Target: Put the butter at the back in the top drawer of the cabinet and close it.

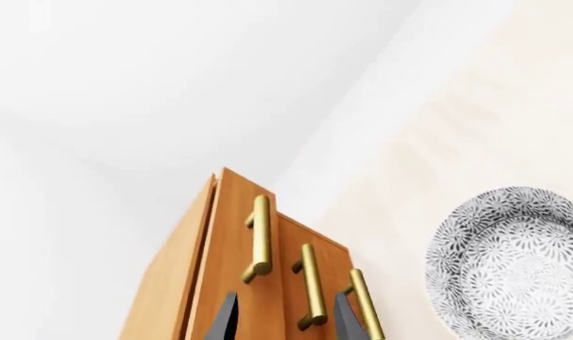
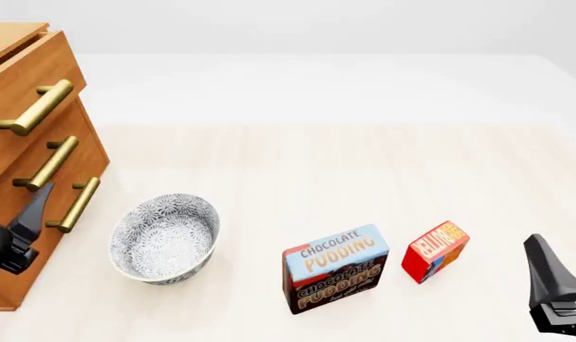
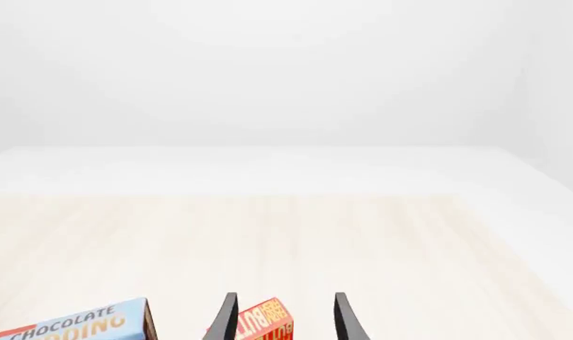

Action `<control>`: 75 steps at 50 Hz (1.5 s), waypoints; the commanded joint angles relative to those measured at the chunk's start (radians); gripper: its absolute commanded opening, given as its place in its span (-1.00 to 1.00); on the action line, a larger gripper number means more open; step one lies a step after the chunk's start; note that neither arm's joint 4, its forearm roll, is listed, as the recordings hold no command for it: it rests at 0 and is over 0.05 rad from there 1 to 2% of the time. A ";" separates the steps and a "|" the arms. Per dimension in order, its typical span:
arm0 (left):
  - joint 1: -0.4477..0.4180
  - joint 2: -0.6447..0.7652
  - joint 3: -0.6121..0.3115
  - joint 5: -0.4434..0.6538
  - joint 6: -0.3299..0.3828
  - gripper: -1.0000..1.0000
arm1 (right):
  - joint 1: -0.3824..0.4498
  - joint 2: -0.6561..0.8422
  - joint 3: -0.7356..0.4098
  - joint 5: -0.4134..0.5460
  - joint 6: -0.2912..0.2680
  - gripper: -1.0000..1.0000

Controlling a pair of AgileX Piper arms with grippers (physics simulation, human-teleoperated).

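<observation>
**Both arms low at the near edge, butter untouched on the tabletop**

The cabinet (image 2: 26,142) stands at the far left of the tabletop (image 2: 344,171), its three brass-handled drawers stacked. The top drawer (image 2: 22,89) looks slightly proud of the two below it, though from the front view it is hard to be sure that it is open. The left gripper (image 1: 286,319) sits just in front of the lower drawers, its fingers (image 1: 224,322) apart with nothing between them, pointed at the cabinet front near the middle and bottom handles.

A patterned grey-and-white bowl (image 2: 164,239) rests beside the cabinet. To its right stands the Chocolate Pudding box (image 2: 335,267), and just beyond that the butter (image 2: 435,251), a small red box tilted on the tabletop, apart from the pudding box.

The right gripper (image 3: 284,319) is at the near right corner, fingers (image 3: 345,319) apart and empty; in the right wrist view the butter (image 3: 263,322) shows between the fingertips, ahead of them
</observation>
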 commanded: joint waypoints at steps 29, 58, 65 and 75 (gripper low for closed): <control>0.040 0.104 -0.025 -0.082 0.129 1.00 | 0.000 0.000 0.000 0.000 0.000 1.00; 0.058 0.142 -0.018 -0.106 0.163 1.00 | 0.000 0.000 0.000 0.000 0.000 1.00; 0.067 0.156 -0.015 -0.123 0.176 1.00 | 0.000 0.000 0.000 0.000 0.000 1.00; 0.077 0.177 -0.014 -0.147 0.195 1.00 | 0.000 0.000 0.000 0.000 0.000 1.00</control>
